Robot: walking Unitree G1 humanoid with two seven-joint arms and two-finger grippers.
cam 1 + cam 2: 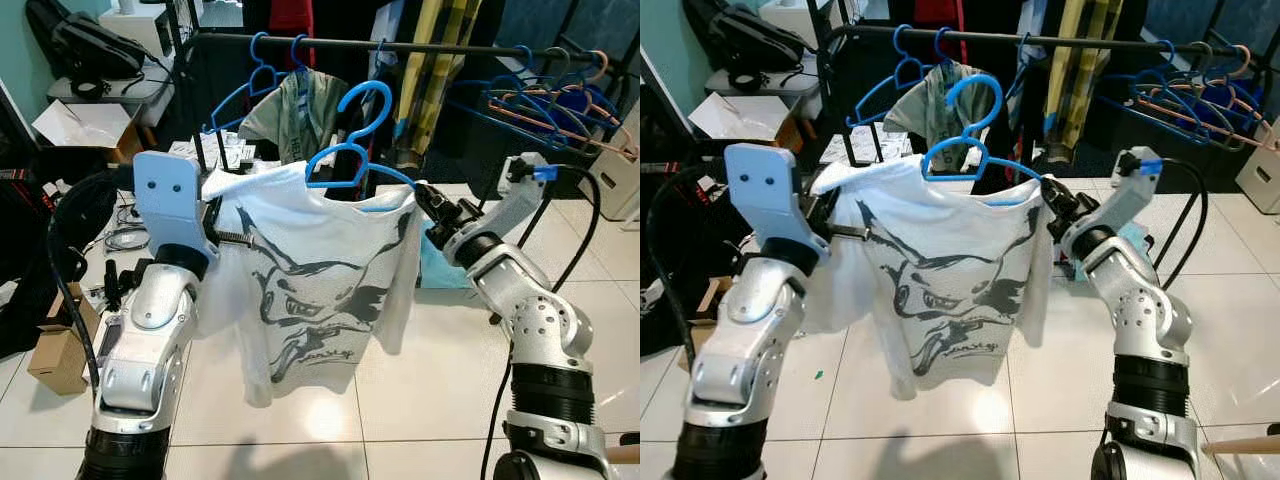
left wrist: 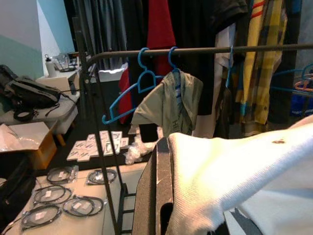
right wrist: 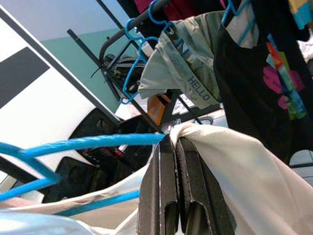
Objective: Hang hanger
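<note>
A white T-shirt (image 1: 310,280) with a grey print hangs on a blue hanger (image 1: 350,160), held up between my two arms in front of the black clothes rail (image 1: 420,46). The hanger's hook (image 1: 368,98) stands below the rail and a little in front of it. My left gripper (image 1: 214,218) is shut on the shirt's left shoulder; in the left wrist view a black finger (image 2: 156,196) presses against the white cloth (image 2: 234,181). My right gripper (image 1: 427,200) is shut on the hanger's right end, where the blue arm (image 3: 98,142) meets the closed fingers (image 3: 166,196) under the cloth.
An olive garment (image 1: 300,112) hangs on a blue hanger on the rail, just behind the shirt. Empty blue and pink hangers (image 1: 545,105) crowd the rail's right end. A cardboard box (image 1: 58,352) and cables lie on the floor at left, by a cluttered desk (image 1: 100,90).
</note>
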